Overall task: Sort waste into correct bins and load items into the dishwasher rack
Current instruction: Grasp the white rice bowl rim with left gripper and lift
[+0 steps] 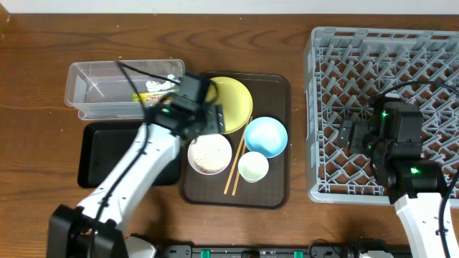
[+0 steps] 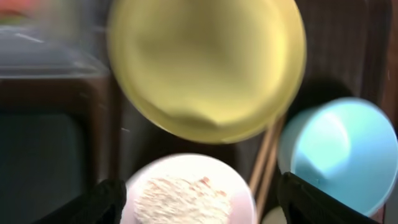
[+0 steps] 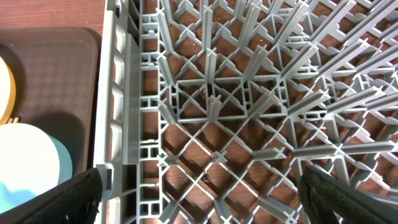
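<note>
The white bowl holds a heap of white rice and stands on the brown serving tray beside the yellow plate, the light blue bowl, the small white cup and the chopsticks. My left gripper is open and hovers over the white bowl, a finger on each side of it in the left wrist view. My right gripper is open and empty above the grey dishwasher rack, over its left edge. The snack wrapper lies in the clear tub. The white scrap is visible in the clear tub.
The black tray lies in front of the clear tub, partly under my left arm. The brown serving tray sits between the bins and the rack. The blue bowl's rim shows just left of the rack wall.
</note>
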`<action>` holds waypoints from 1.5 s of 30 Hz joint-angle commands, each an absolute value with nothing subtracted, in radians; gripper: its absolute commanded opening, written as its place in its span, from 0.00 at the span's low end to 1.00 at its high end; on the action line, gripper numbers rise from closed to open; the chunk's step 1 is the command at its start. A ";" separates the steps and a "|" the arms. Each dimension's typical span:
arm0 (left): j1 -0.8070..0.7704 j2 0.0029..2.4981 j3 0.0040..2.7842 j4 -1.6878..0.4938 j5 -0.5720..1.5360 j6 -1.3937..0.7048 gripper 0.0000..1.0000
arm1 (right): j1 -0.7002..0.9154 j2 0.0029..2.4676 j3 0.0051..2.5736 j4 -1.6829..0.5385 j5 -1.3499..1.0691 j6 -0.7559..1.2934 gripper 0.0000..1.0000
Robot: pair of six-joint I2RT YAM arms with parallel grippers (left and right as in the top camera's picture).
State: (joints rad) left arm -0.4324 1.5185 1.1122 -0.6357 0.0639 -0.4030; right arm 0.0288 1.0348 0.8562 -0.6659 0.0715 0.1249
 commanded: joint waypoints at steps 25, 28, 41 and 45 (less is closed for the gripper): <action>-0.576 1.810 1.098 -0.620 0.064 -0.540 0.36 | 0.037 1.032 0.873 -0.693 0.077 0.115 0.99; -0.584 1.818 1.098 -0.620 0.064 -0.540 0.29 | 0.037 1.032 0.873 -0.694 0.078 0.115 0.99; -0.584 1.816 1.098 -0.624 0.064 -0.540 0.06 | 0.037 1.032 0.873 -0.700 0.078 0.115 0.99; -0.584 1.798 1.114 -0.661 0.064 -0.538 0.06 | 0.037 1.032 0.873 -0.700 0.078 0.115 0.99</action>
